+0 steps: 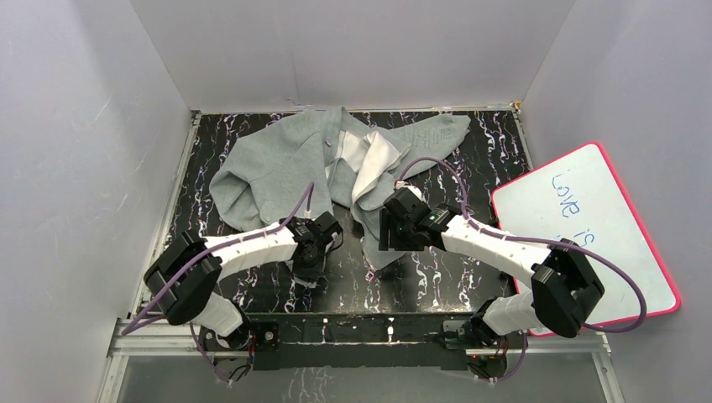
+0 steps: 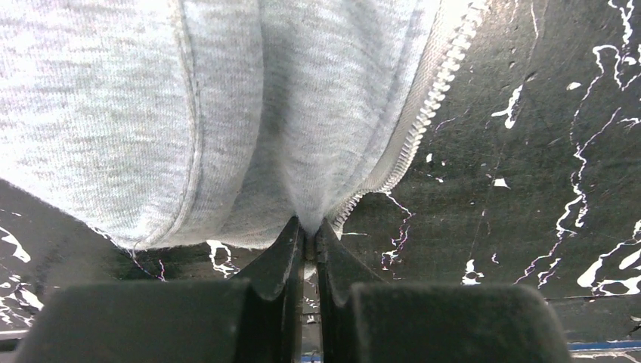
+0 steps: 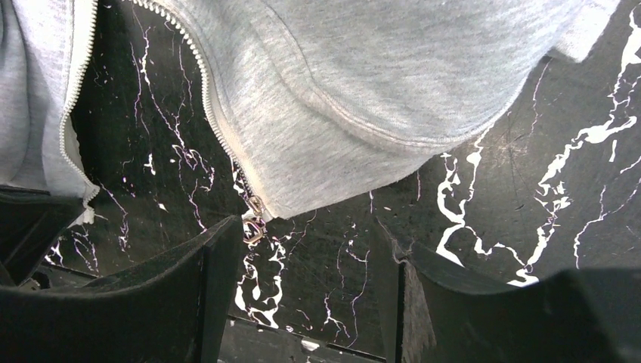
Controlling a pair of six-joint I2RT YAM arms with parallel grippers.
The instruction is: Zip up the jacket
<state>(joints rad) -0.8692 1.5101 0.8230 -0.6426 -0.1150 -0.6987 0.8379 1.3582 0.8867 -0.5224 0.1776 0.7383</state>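
Note:
The light grey jacket (image 1: pixel 277 164) lies open and crumpled on the black marbled table, white lining (image 1: pixel 374 164) showing. My left gripper (image 1: pixel 309 267) is shut on the bottom hem of the jacket's left front panel (image 2: pixel 302 151), next to its white zipper teeth (image 2: pixel 423 113). My right gripper (image 1: pixel 388 243) is open over the bottom corner of the right front panel (image 3: pixel 363 98). The metal zipper slider and pull (image 3: pixel 253 219) sit at that corner, just by the tip of my left finger (image 3: pixel 219 249). The other zipper edge (image 3: pixel 72 113) shows at the left of the right wrist view.
A pink-framed whiteboard (image 1: pixel 588 227) with blue writing leans at the right. Grey walls enclose the table on three sides. Bare black marbled table (image 1: pixel 420 285) lies between the grippers and the near edge.

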